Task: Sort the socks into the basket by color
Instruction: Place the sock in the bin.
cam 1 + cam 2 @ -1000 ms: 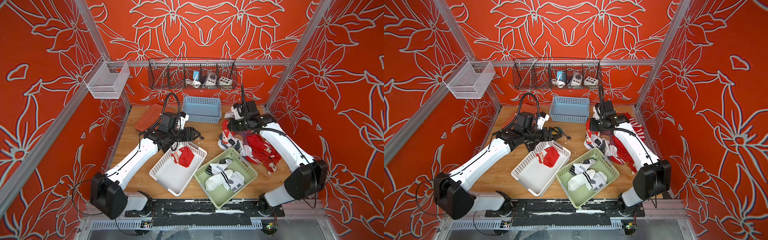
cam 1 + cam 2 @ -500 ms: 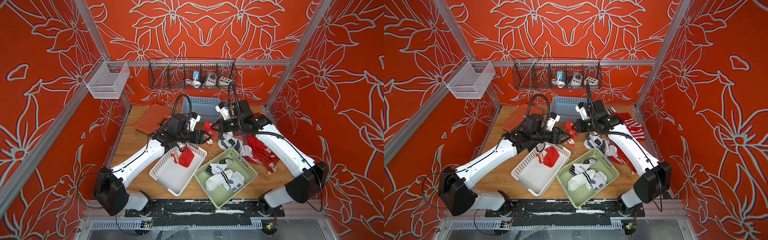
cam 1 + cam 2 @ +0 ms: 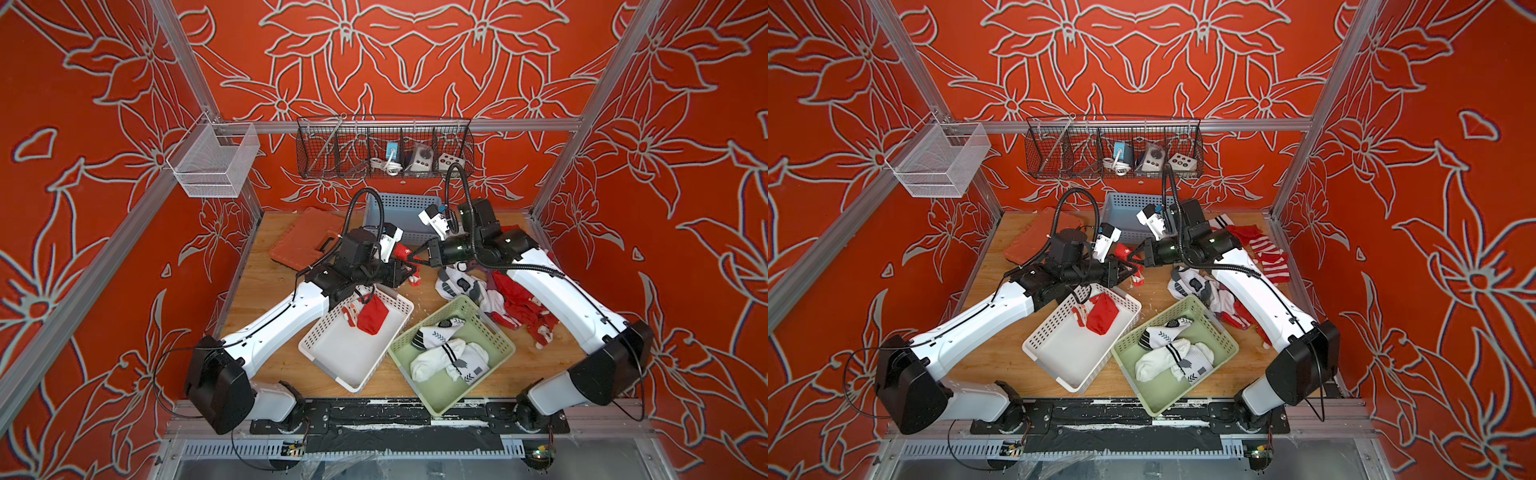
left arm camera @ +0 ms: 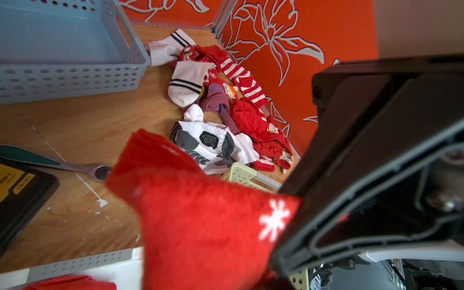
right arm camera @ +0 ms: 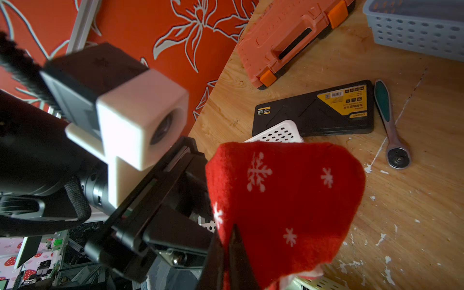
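Red sock (image 5: 283,195): hanging, long axis roughly vertical.
Right gripper (image 5: 227,246): clenching it.
Left gripper (image 3: 1131,270): grasp unclear.
Black case (image 5: 313,115): showing only in wrist views.

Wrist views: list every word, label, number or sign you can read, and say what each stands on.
No text is clear enough to quote.
The yellow label on the black case: a barcode and small print, too small to read.
The white sock: dark lettering near its edge, too blurred to read.
The red sock: white snowflakes only, no words.
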Robot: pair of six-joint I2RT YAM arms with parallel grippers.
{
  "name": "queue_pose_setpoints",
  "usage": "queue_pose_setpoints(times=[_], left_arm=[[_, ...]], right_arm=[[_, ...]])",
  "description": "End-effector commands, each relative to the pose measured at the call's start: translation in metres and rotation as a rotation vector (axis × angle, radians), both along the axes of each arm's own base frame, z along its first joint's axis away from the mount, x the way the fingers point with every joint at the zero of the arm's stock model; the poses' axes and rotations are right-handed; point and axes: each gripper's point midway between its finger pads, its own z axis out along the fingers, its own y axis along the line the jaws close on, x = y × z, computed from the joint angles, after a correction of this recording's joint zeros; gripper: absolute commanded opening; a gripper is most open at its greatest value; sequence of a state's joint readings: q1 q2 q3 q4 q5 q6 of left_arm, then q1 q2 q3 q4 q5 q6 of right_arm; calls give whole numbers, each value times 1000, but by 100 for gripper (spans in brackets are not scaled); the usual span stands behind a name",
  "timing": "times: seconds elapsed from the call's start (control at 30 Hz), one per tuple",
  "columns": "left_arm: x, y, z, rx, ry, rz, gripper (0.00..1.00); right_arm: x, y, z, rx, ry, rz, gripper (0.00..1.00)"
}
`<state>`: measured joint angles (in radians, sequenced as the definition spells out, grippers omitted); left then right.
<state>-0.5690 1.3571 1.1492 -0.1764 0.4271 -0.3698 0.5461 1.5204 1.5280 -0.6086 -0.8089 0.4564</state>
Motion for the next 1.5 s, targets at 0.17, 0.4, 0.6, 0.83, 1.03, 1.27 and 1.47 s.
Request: queue_pose_setpoints(times=[0.17, 0.4, 0.6, 0.83, 1.03, 1.27, 1.47], left_arm=[[-9, 23, 11, 61, -57, 53, 0], [-29, 50, -15, 168, 100, 99, 0], [-53, 84, -54, 218, 332, 176, 0], [-81, 117, -114, 342, 551, 291, 0], [-96, 136, -154, 435, 682, 376, 0], [-98, 134, -184, 456, 761, 393, 9], [-93, 130, -181, 429, 740, 388, 57]], right_arm=[[1, 2, 9, -13, -21, 30, 11], [25, -22, -9, -127, -35, -76, 70], [68, -84, -32, -273, -1, -276, 98], [96, -173, -81, -538, 100, -525, 98], [100, -229, -127, -675, 168, -701, 93], [108, -284, -169, -814, 216, -879, 85], [113, -316, -194, -914, 251, -953, 87]])
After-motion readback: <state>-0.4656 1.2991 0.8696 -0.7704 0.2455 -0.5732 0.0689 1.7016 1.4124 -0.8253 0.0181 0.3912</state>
